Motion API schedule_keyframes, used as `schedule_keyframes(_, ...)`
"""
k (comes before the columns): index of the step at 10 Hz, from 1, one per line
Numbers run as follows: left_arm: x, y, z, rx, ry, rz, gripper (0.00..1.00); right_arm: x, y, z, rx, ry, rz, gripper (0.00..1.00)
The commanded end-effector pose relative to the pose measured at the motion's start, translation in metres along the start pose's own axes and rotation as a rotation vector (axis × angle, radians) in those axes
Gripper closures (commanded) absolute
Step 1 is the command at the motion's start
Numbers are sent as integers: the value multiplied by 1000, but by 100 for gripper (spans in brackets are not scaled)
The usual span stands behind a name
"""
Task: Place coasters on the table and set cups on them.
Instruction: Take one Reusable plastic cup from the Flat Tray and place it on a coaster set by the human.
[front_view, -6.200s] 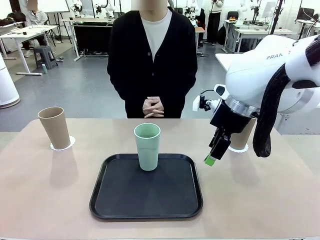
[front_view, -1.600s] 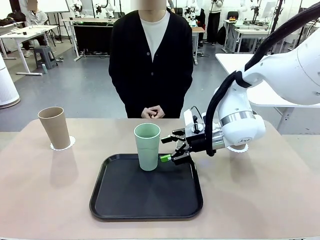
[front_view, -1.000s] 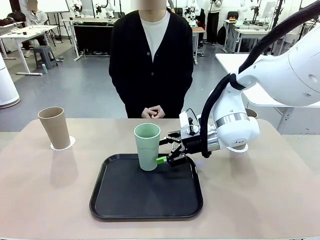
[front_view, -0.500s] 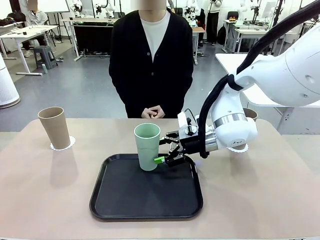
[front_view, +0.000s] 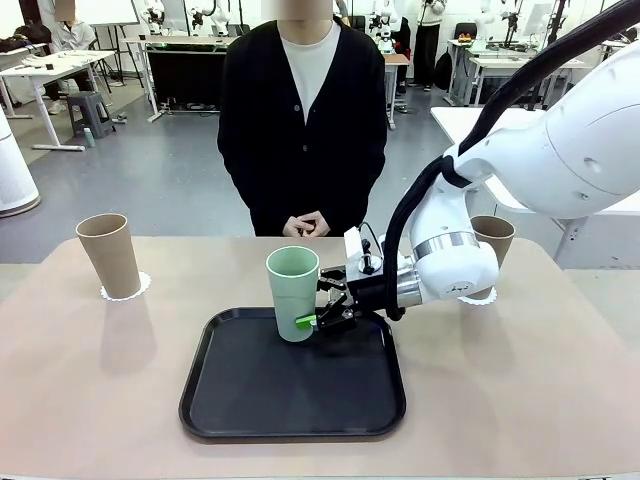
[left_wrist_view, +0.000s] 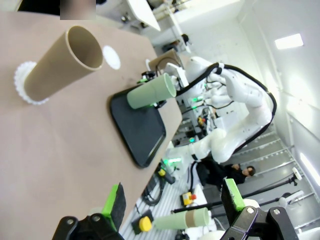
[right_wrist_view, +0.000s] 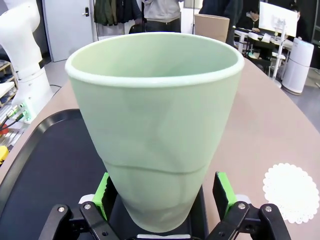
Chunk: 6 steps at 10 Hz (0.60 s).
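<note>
The pale mint green cup (front_view: 292, 290) stands upright on the black tray (front_view: 290, 395). My right gripper (front_view: 318, 306) is open, with its green pads on either side of the cup's lower part. In the right wrist view the cup (right_wrist_view: 155, 120) rises between the gripper (right_wrist_view: 162, 196) pads, and a bare coaster (right_wrist_view: 291, 192) lies on the table beyond. A tan cup (front_view: 108, 254) stands on a coaster (front_view: 126, 291) at the far left. Another tan cup (front_view: 492, 239) stands on a coaster (front_view: 480, 296) behind my right arm. My left gripper (left_wrist_view: 175, 197) hangs open over the table (left_wrist_view: 55, 150).
A person stands at the far edge with hands (front_view: 308, 224) clasped, off the table. The beige table (front_view: 90, 390) is bare to the left and right of the tray. The left wrist view has the tan cup (left_wrist_view: 60, 62), green cup (left_wrist_view: 150, 92) and tray (left_wrist_view: 142, 130).
My right gripper has slid left along the tray until its open fingers straddle the green cup. The cups, the person and the left arm have stayed put.
</note>
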<state>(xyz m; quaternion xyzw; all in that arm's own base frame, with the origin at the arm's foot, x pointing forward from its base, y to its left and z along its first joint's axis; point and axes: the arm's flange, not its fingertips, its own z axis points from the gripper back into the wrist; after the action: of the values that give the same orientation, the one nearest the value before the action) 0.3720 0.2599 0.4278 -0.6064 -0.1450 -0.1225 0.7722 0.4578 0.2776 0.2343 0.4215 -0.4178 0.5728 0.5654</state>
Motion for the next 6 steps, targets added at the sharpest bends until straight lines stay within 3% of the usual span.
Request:
schedule_keyframes(1,0,-1,1,3,-2,-2,0,-1,-4,-12,-18,-27,-25,0)
schedule_keyframes(6,0,-1,1,3,-2,-2,0,0,-7,-22,-15,-70,-41,0)
